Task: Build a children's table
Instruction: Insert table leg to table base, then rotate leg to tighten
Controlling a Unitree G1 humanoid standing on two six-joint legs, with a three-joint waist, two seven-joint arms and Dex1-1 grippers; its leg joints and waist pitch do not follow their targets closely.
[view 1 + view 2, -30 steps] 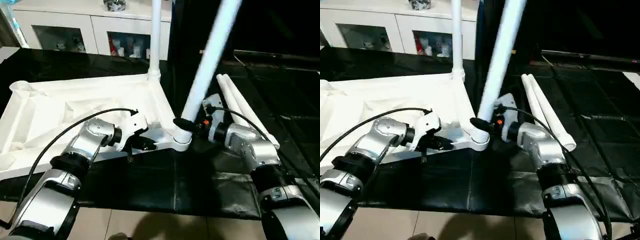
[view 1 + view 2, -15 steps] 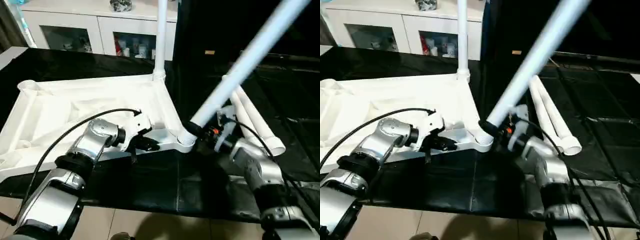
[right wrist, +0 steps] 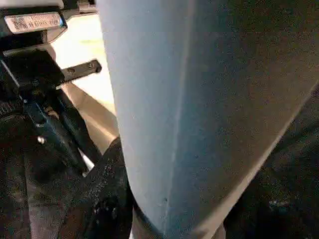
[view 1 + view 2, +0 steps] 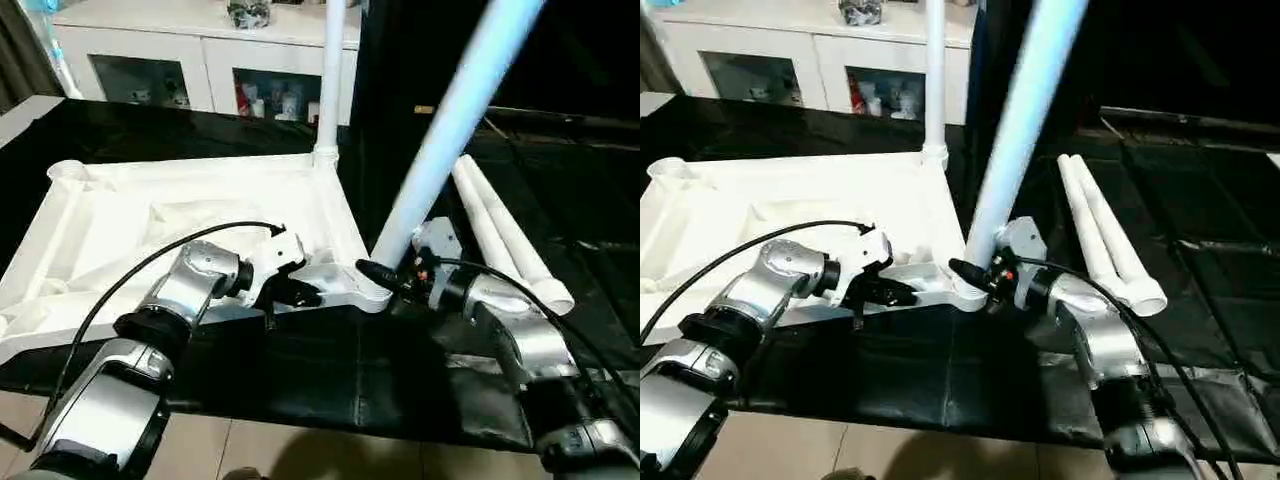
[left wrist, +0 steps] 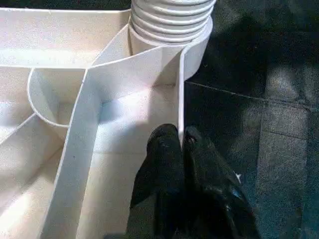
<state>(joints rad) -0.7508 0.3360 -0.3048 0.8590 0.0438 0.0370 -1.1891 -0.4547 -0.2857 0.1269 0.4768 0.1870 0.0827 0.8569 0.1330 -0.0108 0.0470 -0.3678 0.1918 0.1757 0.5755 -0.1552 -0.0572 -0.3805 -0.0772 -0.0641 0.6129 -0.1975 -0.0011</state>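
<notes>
Looking down over my forearms, I see the children's table (image 4: 180, 215) lying upside down on a black mat (image 4: 330, 370), its ribbed, framed underside facing up. My left pincer (image 4: 300, 293) is pressed against the frame's near rail, just beside the near corner socket; in the left wrist view its 2 black fingers (image 5: 167, 149) are closed on the thin rail edge, which is held between their tips. Just past those tips is the ribbed collar (image 5: 172, 20) of a leg seated in the corner. That leg (image 4: 450, 130) rises from the socket and tilts away from the left pincer, up toward the right. My right pincer (image 4: 385, 280) is at the base of this leg, on the side opposite the left pincer, with its jaws about half spread around the leg's lower end; the right wrist view has the pale round shaft (image 3: 199, 114) running close in front of the camera with a dark finger (image 3: 107, 199) against it. A 2nd leg (image 4: 328, 80) stands upright in the far corner, beyond both pincers. 2 loose legs (image 4: 505, 235) lie side by side on the mat just beyond the right pincer. A white glass-door cabinet (image 4: 200, 70) stands far behind.
</notes>
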